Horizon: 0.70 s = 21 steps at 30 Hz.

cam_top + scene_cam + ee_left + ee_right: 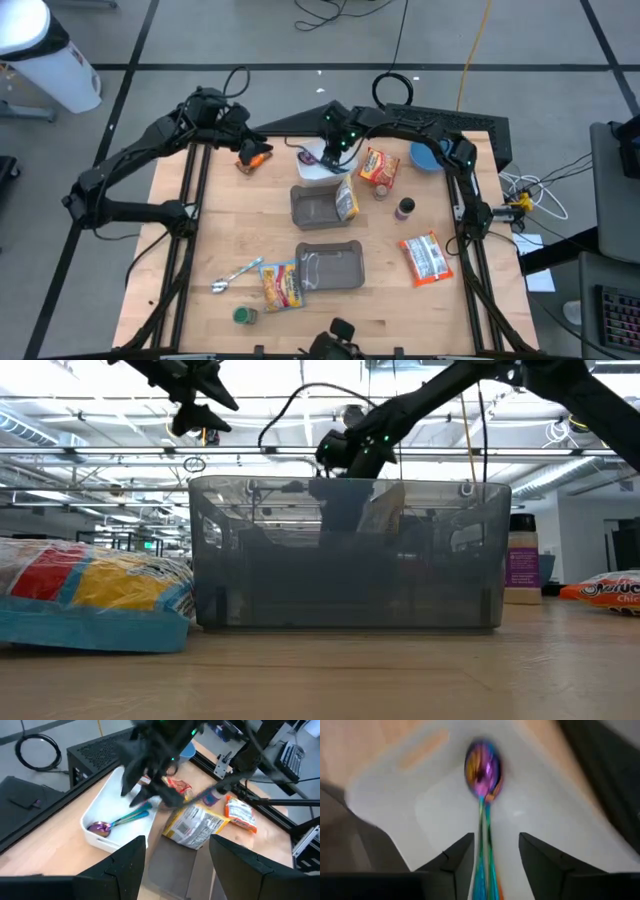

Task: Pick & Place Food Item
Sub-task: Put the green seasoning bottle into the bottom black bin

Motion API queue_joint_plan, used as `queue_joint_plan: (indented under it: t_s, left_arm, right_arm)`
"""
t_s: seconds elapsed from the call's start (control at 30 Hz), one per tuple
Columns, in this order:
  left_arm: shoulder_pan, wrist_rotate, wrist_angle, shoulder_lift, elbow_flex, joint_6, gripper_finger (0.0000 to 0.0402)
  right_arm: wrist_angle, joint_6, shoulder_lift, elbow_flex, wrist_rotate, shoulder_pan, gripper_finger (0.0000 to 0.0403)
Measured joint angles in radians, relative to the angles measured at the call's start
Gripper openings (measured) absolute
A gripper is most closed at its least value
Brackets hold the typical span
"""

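Observation:
My right gripper (333, 152) is open above a white tray (312, 170) at the table's far middle. An iridescent spoon (483, 765) lies in that tray (107, 795); its handle runs between my right fingers without touching them. My left gripper (245, 138) is open and empty at the far left, raised above an orange item (256, 157) on the table. Snack bags lie about: one (378, 167) by the white tray, one (346, 200) leaning in a grey tray (312, 206), one (425, 258) at the right, one (281, 285) near the front.
A second grey tray (330, 268) sits front middle, with a spoon (236, 275) and a green lid (245, 315) to its left. A blue bowl (428, 155) and a small bottle (405, 208) stand at the right. Bare wood shows at the left middle.

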Motion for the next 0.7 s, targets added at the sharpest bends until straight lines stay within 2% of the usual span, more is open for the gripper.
queue_joint_plan:
  t_s: [0.2, 0.4, 0.5, 0.7]
  left_arm:
    - [0.03, -0.042, -0.128, -0.058, 0.0, 0.006, 0.023]
    - [0.034, -0.155, -0.283, -0.134, 0.0, -0.018, 0.023]
    - [0.033, -0.167, -0.336, -0.162, 0.0, -0.046, 0.023]
    - [-0.006, -0.167, -0.409, -0.186, 0.0, -0.081, 0.023]
  right_arm:
    - [0.044, 0.094, -0.095, 0.001, -0.019, -0.022, 0.0166]
    - [0.12, 0.175, -0.194, 0.0, -0.163, -0.017, 0.0163]
    - [0.149, 0.193, -0.23, -0.006, -0.167, 0.014, 0.0161]
    - [0.333, 0.266, -0.317, -0.163, -0.168, 0.1, 0.016]
